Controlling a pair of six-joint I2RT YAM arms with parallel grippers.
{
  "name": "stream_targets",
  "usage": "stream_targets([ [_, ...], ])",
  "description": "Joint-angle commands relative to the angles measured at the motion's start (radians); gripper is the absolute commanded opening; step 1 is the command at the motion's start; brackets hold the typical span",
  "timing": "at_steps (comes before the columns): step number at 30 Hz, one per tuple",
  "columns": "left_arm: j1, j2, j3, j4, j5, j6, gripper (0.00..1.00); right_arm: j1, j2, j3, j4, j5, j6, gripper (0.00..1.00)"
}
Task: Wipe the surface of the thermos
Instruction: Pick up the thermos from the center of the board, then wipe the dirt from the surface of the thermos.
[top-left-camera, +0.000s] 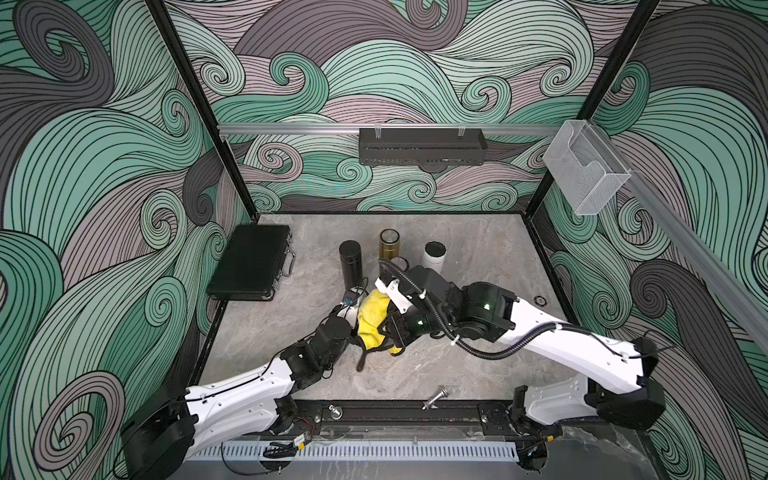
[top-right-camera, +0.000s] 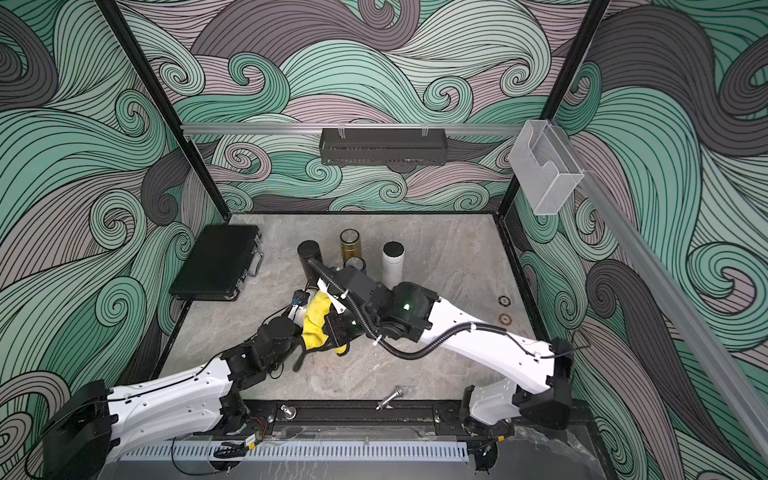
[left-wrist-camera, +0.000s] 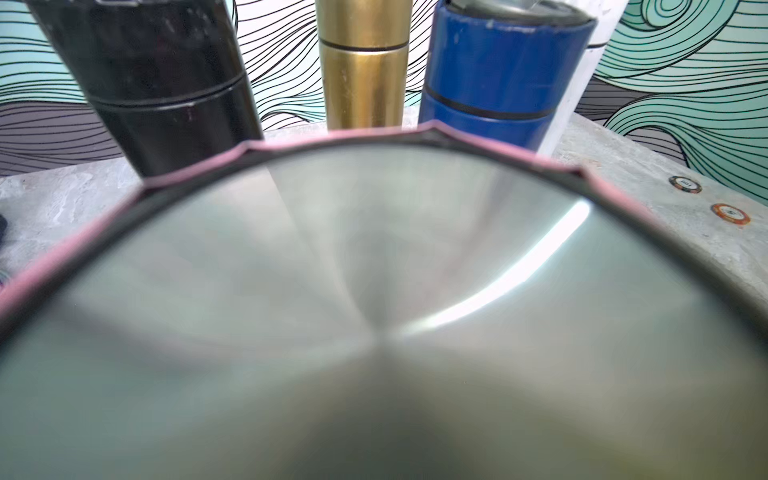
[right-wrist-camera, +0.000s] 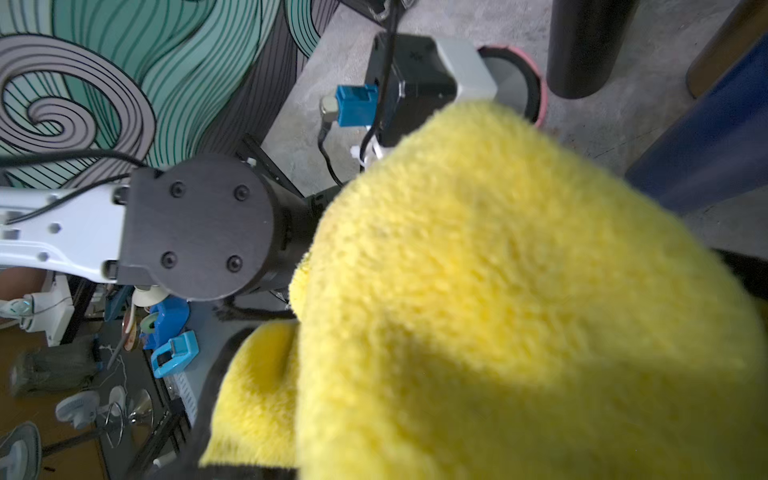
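Observation:
A thermos with a brushed steel base (left-wrist-camera: 374, 311) and a pink rim is held off the table by my left gripper (top-left-camera: 352, 321), which is shut on it. The jaws are hidden behind the thermos in the left wrist view. A fluffy yellow cloth (top-left-camera: 372, 318) lies draped over the thermos body and hides most of it in both top views. My right gripper (top-left-camera: 392, 328) is shut on the cloth (right-wrist-camera: 498, 291) and presses against the thermos from the right. The pink rim (right-wrist-camera: 540, 87) peeks past the cloth. A black strap (top-left-camera: 362, 359) hangs below.
Behind the arms stand a black thermos (top-left-camera: 350, 259), a gold one (top-left-camera: 389, 245), a blue one (left-wrist-camera: 498, 70) and a white one (top-left-camera: 434, 255). A black case (top-left-camera: 249, 262) lies at the left. Two chips (top-right-camera: 504, 309) sit at the right, a metal bolt (top-left-camera: 434, 398) near the front rail.

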Motion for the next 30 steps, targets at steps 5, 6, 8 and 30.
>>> stream_targets([
  [5, 0.01, -0.215, 0.072, -0.3, 0.052, -0.071, 0.0, -0.001, -0.191, -0.228, 0.184, 0.019, -0.014, 0.0],
  [6, 0.01, -0.263, 0.082, -0.345, 0.062, -0.083, 0.0, -0.001, -0.205, -0.258, 0.21, 0.009, -0.015, 0.0],
  [8, 0.01, -0.34, 0.105, -0.418, 0.081, -0.105, 0.0, 0.0, -0.228, -0.316, 0.256, 0.0, -0.019, 0.0],
  [30, 0.002, -0.13, 0.603, -0.691, 0.026, -0.597, 0.0, 0.229, 0.033, -0.375, 0.726, 0.687, -0.18, 0.0],
])
